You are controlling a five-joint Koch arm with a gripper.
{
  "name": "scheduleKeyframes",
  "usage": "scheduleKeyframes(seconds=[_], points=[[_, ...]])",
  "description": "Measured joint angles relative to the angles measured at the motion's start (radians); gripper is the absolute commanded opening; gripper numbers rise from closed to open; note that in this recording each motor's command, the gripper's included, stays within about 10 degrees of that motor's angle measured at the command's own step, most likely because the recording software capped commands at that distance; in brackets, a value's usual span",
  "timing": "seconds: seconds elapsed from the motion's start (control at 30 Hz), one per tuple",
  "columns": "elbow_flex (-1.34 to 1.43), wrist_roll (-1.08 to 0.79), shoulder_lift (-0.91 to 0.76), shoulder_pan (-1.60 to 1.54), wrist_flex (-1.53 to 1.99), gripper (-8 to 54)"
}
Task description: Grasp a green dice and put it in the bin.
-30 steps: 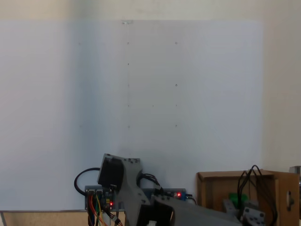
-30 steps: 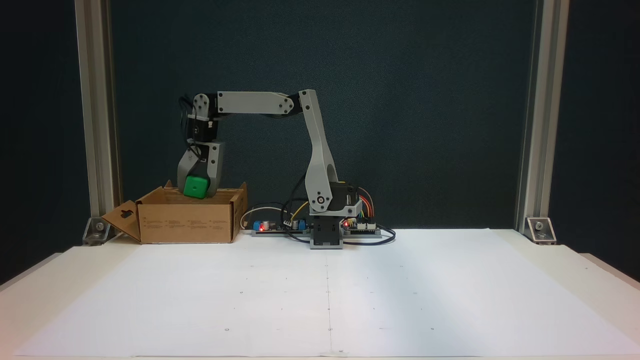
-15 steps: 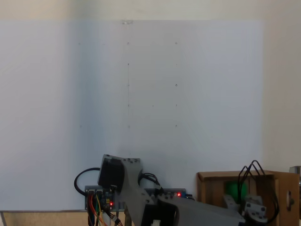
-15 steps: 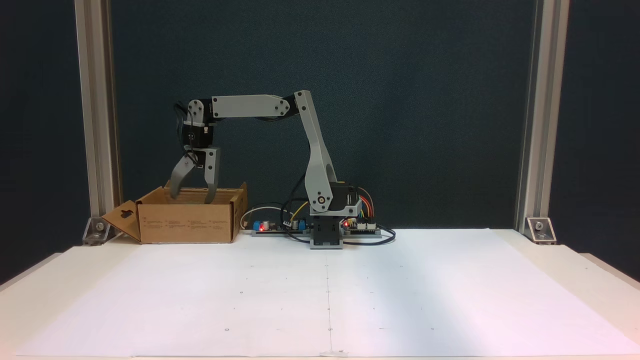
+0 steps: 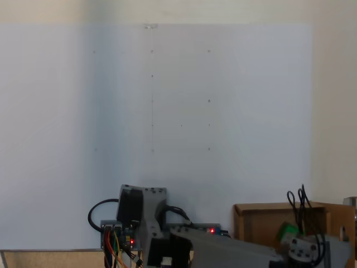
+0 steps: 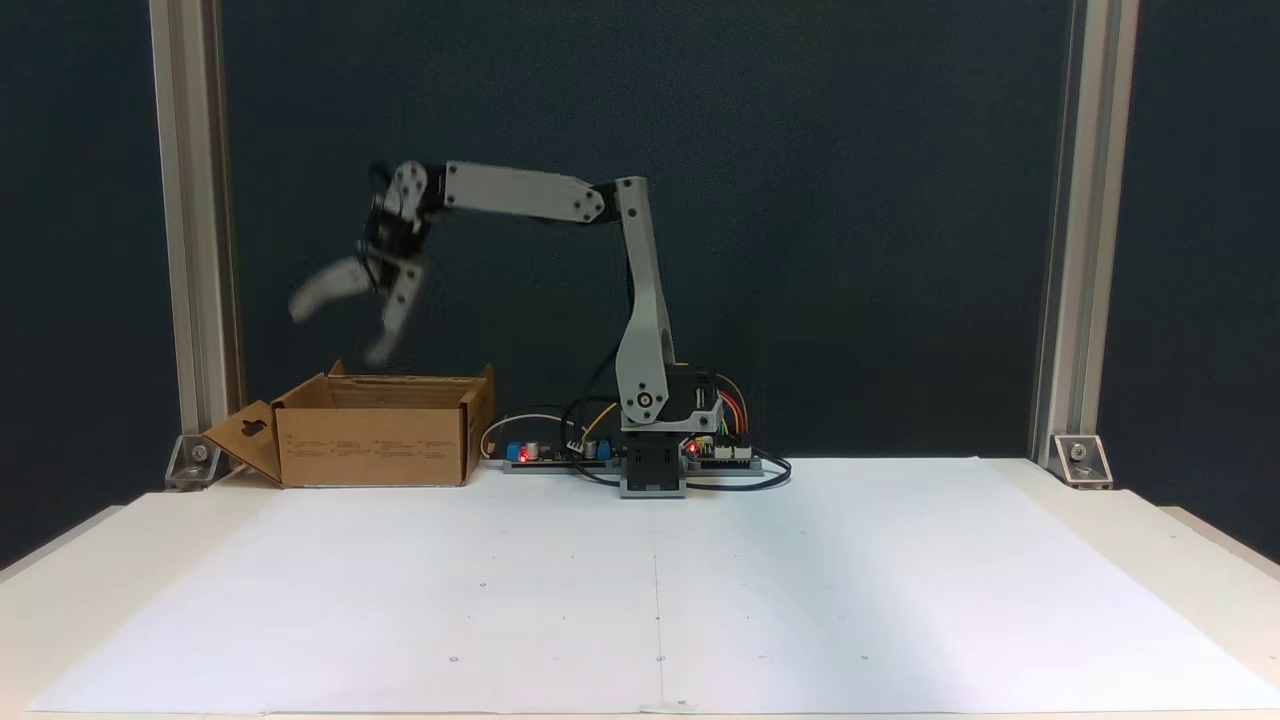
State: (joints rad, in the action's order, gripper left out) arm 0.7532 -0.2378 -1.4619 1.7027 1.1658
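Observation:
The green dice (image 5: pixel 288 230) lies inside the bin (image 5: pixel 251 226), partly hidden by my wrist and its black cables. In the other fixed view the bin (image 6: pixel 375 440) is a brown cardboard box at the back left, with a holed flap hanging open on its left side; its walls hide the dice. My gripper (image 6: pixel 338 325) hangs blurred above the box, well clear of its rim. It is partly open, the two fingers apart with nothing between them.
My arm's base (image 6: pixel 655 455) with its wiring and red-lit circuit boards stands at the back centre on the white sheet (image 6: pixel 655 590). Aluminium posts (image 6: pixel 190 230) rise at both back corners. The sheet stretches bare in front of the base.
One second ago the gripper held the dice low over the box. It opened, the dice dropped inside, and the arm has since swung the open gripper upward and outward.

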Motion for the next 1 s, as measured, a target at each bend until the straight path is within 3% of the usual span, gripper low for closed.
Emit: scheduleKeyframes(seconds=[0.27, 0.7, 1.0], points=[[-0.008, 0.114, -0.207, -0.344, -0.005, 44.1], [-0.003, 0.141, -0.385, -1.252, -0.005, 43.9], [0.333, 0.141, -0.607, -1.597, -0.017, 43.9]])
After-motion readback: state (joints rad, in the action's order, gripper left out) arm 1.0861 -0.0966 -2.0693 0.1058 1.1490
